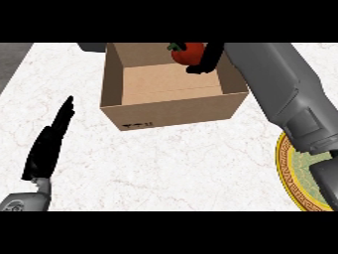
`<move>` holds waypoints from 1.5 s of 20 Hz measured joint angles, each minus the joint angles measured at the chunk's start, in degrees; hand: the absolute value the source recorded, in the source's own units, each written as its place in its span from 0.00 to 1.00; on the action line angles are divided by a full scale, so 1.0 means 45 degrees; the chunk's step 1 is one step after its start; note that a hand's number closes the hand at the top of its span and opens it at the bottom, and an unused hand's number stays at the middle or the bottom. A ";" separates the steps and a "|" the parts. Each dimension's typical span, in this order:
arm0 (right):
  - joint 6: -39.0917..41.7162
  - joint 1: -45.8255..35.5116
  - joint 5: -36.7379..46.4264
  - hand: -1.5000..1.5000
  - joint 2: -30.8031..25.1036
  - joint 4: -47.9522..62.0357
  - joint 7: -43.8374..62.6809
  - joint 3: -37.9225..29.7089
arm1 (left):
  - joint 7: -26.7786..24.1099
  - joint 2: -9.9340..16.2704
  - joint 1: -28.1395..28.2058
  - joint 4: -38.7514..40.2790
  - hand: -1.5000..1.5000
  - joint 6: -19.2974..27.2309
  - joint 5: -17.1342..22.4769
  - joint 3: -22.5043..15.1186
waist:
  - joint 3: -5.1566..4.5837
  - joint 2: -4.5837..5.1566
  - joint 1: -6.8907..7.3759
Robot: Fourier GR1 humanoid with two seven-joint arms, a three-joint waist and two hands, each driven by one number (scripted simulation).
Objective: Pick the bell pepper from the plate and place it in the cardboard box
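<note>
**Pepper held over box, release pending**

Right forearm fills the near right, crossing the gold-rimmed plate (283, 166), now without pepper. Right hand (208, 58) curls round the red bell pepper (187, 52), holding it above the cardboard box (173, 111) opening near the far wall, likely for a drop. Left hand (48, 143) is held flat-fingered, edge-up, above the tabletop (171, 163) at left.

A red bell pepper (187, 53) with a dark green stem at its upper left sits over the far right corner of an open brown cardboard box (173, 112) — above the box's interior. The box stands upright on the counter, top open, its pale inner floor showing. At the lower right edge lies a green plate (290, 168) with a gold patterned rim — partly hidden.
</note>
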 measured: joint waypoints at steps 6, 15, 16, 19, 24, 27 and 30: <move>-0.0626 -0.0189 0.0680 1.00 0.1250 0.0944 0.0248 0.0613 | -0.0197 -0.0134 0.0017 0.0206 0.50 0.0117 -0.0073 0.0048 | -0.0005 0.0012 -0.0061; -0.0900 0.0159 0.0536 0.00 0.2174 0.2064 0.0727 0.0667 | -0.0313 -0.0066 -0.0204 0.0412 0.50 -0.0157 0.0020 0.0125 | -0.0008 0.0060 0.0146; -0.0891 0.0258 0.0413 0.00 0.2197 0.2123 0.0667 0.0596 | -0.0277 -0.0066 -0.0259 0.0448 0.50 -0.0192 0.0026 0.0121 | -0.0007 0.0069 0.0173; -0.0596 0.0242 -0.0367 0.00 0.2248 0.2322 0.0822 -0.0078 | -0.0338 -0.0080 -0.0257 0.0423 0.50 -0.0293 0.0048 0.0063 | -0.0005 0.0101 0.0314; -0.0255 0.0073 -0.2068 0.00 0.2249 0.2620 0.1481 -0.1798 | -0.0377 -0.0134 -0.0126 0.0331 0.50 -0.0204 -0.0053 0.0017 | 0.0002 0.0127 0.0301; 0.0462 -0.0230 -0.3029 0.00 0.1907 0.2802 0.1977 -0.2777 | -0.0328 -0.0149 -0.0170 0.0197 0.50 -0.0212 -0.0057 -0.0005 | 0.0003 0.0164 0.0305; 0.1036 -0.0388 -0.3894 0.00 0.1383 0.2990 0.2496 -0.3657 | -0.0324 -0.0184 -0.0193 0.0173 0.50 -0.0164 -0.0118 -0.0035 | 0.0003 0.0228 0.0338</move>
